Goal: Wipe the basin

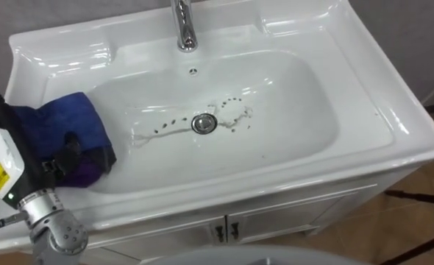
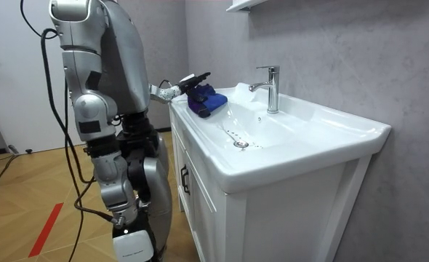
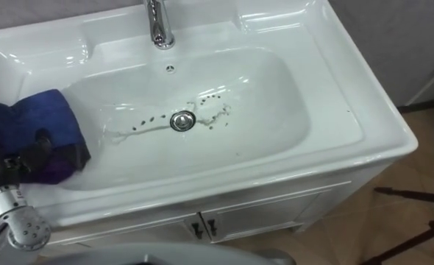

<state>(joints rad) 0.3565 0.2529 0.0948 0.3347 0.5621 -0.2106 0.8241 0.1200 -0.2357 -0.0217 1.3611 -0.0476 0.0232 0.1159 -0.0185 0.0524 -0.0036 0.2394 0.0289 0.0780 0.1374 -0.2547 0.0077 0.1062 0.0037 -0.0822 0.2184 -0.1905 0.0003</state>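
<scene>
Surface: white basin [image 1: 364,110], glossy ceramic, broad flat rim, shallow rectangular bowl with rounded corners. It is set on a white cabinet [image 1: 276,217] with two doors and small dark handles [image 1: 228,232] at the centre seam.

Chrome faucet [image 1: 183,26] at the back rim, upright and polished. There is a small overflow hole just below it. Round metal drain [image 1: 204,123] mid-bowl.

A trail of dark specks [image 1: 174,122] and a thin streak of water run across the bowl floor on both sides of the drain.

Room: grey, rough-textured wall [image 2: 331,44] behind the basin. The floor [image 2: 25,189] is wood, laid in a herringbone pattern, with a red strip [image 2: 46,229] on it. The robot stands upright at the cabinet front, facing the faucet.

Cloth [image 1: 62,121]: deep blue, soft and bunched, with a purple fold at its lower edge. It lies on the bowl's left slope, well apart from the drain.

Left hand [image 1: 68,147]: resting on the cloth, with the dark thumb lying on the fabric and the hand open.
</scene>
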